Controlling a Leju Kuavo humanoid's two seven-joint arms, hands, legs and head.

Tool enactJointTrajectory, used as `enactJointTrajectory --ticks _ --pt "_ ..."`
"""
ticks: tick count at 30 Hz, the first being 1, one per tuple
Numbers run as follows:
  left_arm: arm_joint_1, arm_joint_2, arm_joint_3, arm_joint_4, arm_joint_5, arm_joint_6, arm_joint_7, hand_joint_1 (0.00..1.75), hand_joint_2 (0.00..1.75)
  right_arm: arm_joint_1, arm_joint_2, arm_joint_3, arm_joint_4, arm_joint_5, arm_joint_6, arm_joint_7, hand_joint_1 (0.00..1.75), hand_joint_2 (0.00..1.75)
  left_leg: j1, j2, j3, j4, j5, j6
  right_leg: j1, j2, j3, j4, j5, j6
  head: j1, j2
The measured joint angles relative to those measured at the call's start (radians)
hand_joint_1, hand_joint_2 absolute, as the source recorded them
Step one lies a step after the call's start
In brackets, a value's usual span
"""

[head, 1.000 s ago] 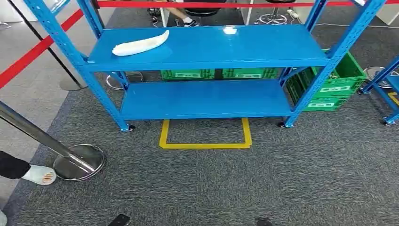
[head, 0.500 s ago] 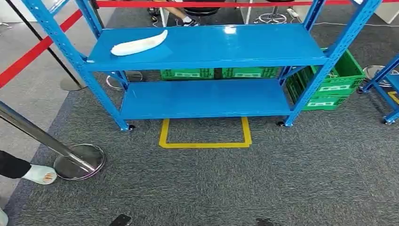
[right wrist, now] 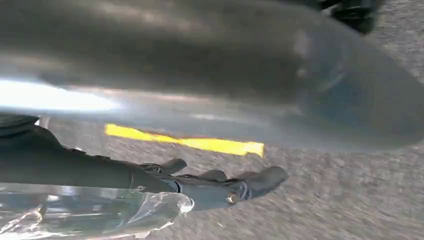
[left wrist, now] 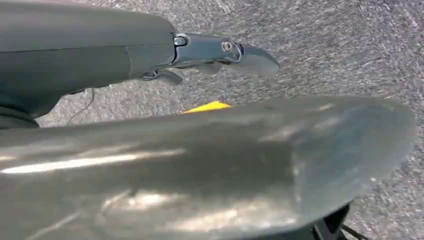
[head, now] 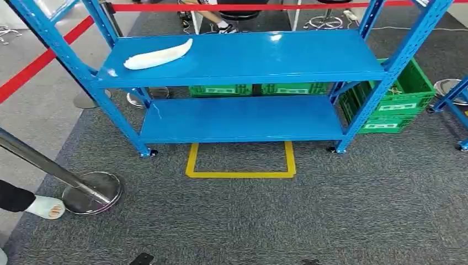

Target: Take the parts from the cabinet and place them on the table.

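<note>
Though labelled, green crates (writing unreadable)

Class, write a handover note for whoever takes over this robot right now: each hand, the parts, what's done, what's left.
Left hand: holds nothing, fingers stretched out, hanging above the carpet.
Right hand: the same, holding nothing.
White part: lies on the top shelf of the blue rack, towards its left end.
Done: nothing taken yet.
Left: step up to the yellow floor square, pick up the part, carry it to the table.
</note>
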Motion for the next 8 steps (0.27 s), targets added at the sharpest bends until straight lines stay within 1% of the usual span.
enactJointTrajectory --ticks 1,2,3,4,5,6,7,8 --pt "-0.003 0.0 0.0 0.0 0.0 0.0 0.002 0.0 0.0 -0.001 0.0 0.001 0.0 0.004 0.0 -0.002 0.0 0.0 0.002 0.0 -0.009 0.013 0.01 -0.006 0.0 0.004 0.014 0.003 -0.006 -0.008 -0.004 0.0" --pt "-0.007 -0.001 0.0 0.0 0.001 0.0 0.003 0.0 0.0 0.002 0.0 0.001 0.0 0.006 0.0 -0.003 0.0 0.0 -0.001 0.012 -0.035 0.063 0.038 -0.008 0.002 -0.002 0.027 -0.005 -0.012 -0.015 -0.008 0.0" --pt "-0.01 -0.001 0.0 0.0 0.001 0.0 0.003 0.0 0.0 0.002 0.0 0.002 0.0 0.007 0.0 -0.005 0.0 0.0 -0.002 0.024 -0.083 0.139 0.055 -0.009 0.003 -0.007 0.044 -0.013 -0.02 -0.02 -0.012 0.0" --pt "-0.011 -0.002 0.0 0.0 0.002 0.0 0.003 0.0 0.0 0.002 0.0 0.002 0.0 0.007 0.0 -0.005 0.0 0.0 -0.005 0.028 -0.139 0.211 0.049 -0.007 0.004 -0.011 0.06 -0.021 -0.03 -0.023 -0.012 0.0" --pt "-0.008 -0.002 0.0 0.0 0.002 -0.001 0.005 0.0 0.0 0.003 0.0 0.002 0.0 0.007 0.0 -0.005 0.0 0.0 -0.006 0.028 -0.195 0.272 0.016 -0.005 0.006 -0.012 0.081 -0.03 -0.041 -0.024 -0.014 0.0" --pt "-0.003 -0.003 0.0 0.0 0.003 -0.001 0.008 0.0 0.0 0.005 0.0 0.002 0.0 0.007 0.0 -0.005 0.0 0.0 -0.008 0.028 -0.241 0.305 -0.03 -0.002 0.007 -0.012 0.107 -0.041 -0.052 -0.025 -0.014 0.0" --pt "0.001 -0.002 0.0 0.0 0.004 -0.001 0.011 0.0 0.0 0.007 0.0 0.002 0.0 0.007 0.0 -0.004 0.0 0.0 -0.012 0.028 -0.266 0.305 -0.072 0.003 0.007 -0.011 0.133 -0.051 -0.062 -0.025 -0.014 0.0" --pt "0.002 -0.002 0.0 0.0 0.004 0.0 0.013 0.0 0.0 0.009 0.0 0.002 0.0 0.007 0.0 -0.002 0.0 0.0 -0.018 0.028 -0.278 0.284 -0.1 0.011 0.008 -0.009 0.162 -0.061 -0.069 -0.026 -0.016 0.0"
